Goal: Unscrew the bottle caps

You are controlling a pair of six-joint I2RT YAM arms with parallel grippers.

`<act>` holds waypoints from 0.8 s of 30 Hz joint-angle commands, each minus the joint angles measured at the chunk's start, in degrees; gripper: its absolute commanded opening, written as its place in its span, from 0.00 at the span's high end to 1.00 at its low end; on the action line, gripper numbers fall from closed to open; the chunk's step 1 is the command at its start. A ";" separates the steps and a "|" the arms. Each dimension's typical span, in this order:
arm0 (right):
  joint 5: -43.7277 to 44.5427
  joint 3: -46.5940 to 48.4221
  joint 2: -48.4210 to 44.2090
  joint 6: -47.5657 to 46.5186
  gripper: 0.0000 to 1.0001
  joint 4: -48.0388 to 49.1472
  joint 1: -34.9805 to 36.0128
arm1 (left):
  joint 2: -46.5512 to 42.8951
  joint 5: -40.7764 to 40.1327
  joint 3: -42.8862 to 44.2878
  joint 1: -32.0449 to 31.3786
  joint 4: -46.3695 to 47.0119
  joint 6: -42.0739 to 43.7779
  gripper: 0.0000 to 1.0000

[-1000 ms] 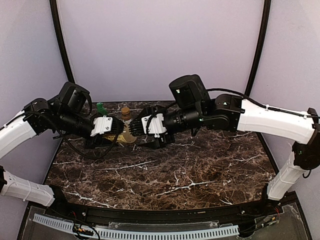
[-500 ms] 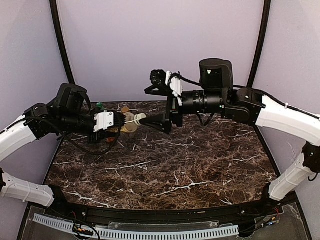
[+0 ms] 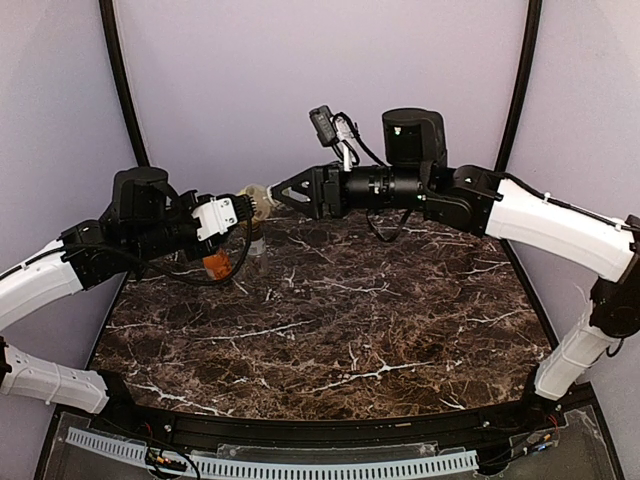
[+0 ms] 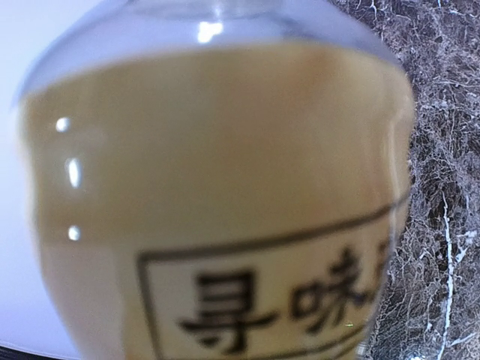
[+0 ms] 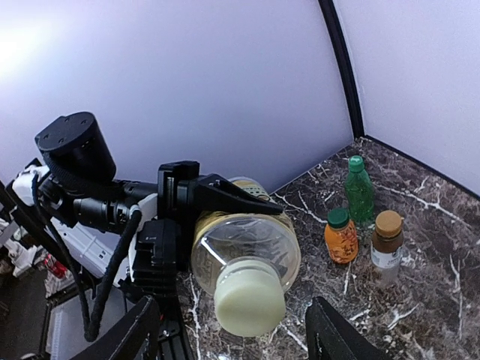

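Marble, dark with white veins, makes the table (image 3: 400, 330) under both my arms, which meet above its far left part. My left gripper (image 3: 243, 208) is clamped on the tea bottle (image 5: 247, 247), holding it clear of the table and lying roughly level, neck turned toward my other arm. From my left wrist the bottle's yellow body fills nearly the whole view, a boxed label with dark characters across its lower half. My right gripper (image 3: 273, 195) faces the bottle's neck end-on with its jaws apart. One finger (image 5: 334, 334) stands on each side of the neck, and neither touches anything. Three smaller bottles stand upright on the table by the wall, well apart from my grippers. They are the green bottle (image 5: 358, 191) at the rear, with the orange bottle (image 5: 341, 236) and the brown bottle (image 5: 388, 251) just in front of it, side by side and each with its cap on. Smallest is the cream-white cap (image 5: 250, 300) — seated on the tea bottle's neck, between my right fingers with a gap to each.
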 commanded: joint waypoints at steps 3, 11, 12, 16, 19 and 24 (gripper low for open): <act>0.37 2.03 1.66 5.47 0.44 1.16 -0.59 | -0.78 -1.56 -1.17 -0.11 2.85 0.99 0.75; -0.33 5.11 4.22 5.70 0.59 1.24 -1.20 | -0.70 -0.81 -0.77 -0.13 2.53 1.67 0.75; -0.52 5.18 4.39 5.73 0.64 1.29 -1.14 | -0.70 -0.84 -0.67 -0.17 2.53 1.71 0.75; -1.18 4.73 4.39 6.23 0.65 0.73 -1.42 | -0.74 -1.09 -0.64 -0.18 2.65 1.92 0.75; -1.35 4.27 4.12 6.51 0.63 0.22 -1.41 | -0.65 -1.06 -0.85 -0.17 3.06 2.00 0.75; -2.35 4.24 4.32 6.60 0.62 -0.40 -1.44 | -0.78 -1.20 -1.07 -0.16 3.23 2.11 0.75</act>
